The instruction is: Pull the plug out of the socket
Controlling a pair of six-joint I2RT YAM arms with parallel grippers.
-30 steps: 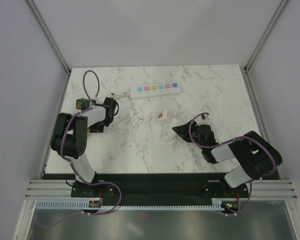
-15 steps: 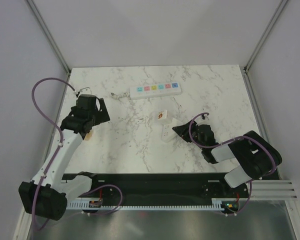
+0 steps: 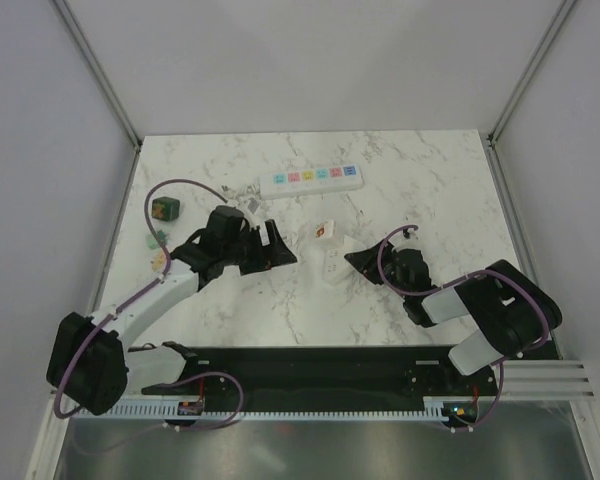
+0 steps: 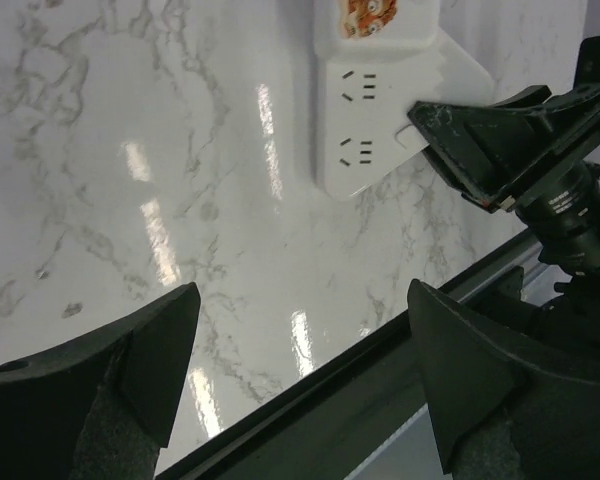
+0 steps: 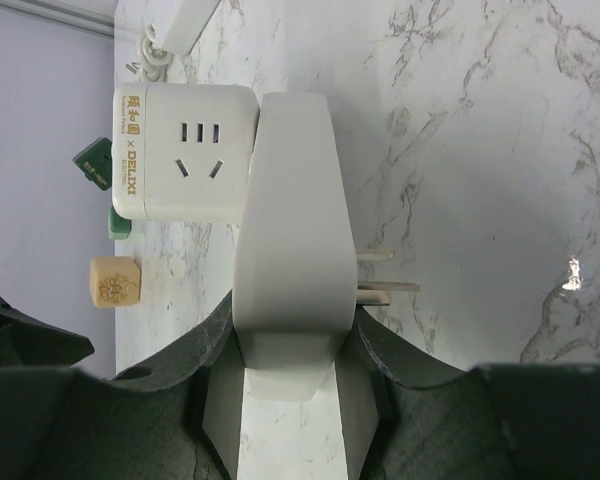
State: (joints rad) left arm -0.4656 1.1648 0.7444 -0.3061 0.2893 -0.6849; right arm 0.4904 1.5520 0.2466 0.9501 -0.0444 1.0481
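The plug (image 3: 163,208), a dark green cube, lies on the table at the far left, apart from the socket (image 3: 311,178), the long white power strip at the back. The plug's corner also shows in the right wrist view (image 5: 92,163). My left gripper (image 3: 283,251) is open and empty over the table's middle; in the left wrist view (image 4: 305,340) its jaws stand wide apart. My right gripper (image 3: 353,258) is shut on a flat white adapter block (image 5: 290,260) with bare prongs (image 5: 385,286). That block also shows in the left wrist view (image 4: 365,120).
A white cube with an orange picture (image 3: 325,230) touches the white block's far end. A small bright-green block (image 3: 152,240) and a beige cube (image 3: 160,260) lie near the left edge. The table's dark front rail (image 4: 400,370) runs along the near edge.
My left arm has swung from the far left to the table's middle, and the dark green plug shows again at the far left. The right arm has not moved.
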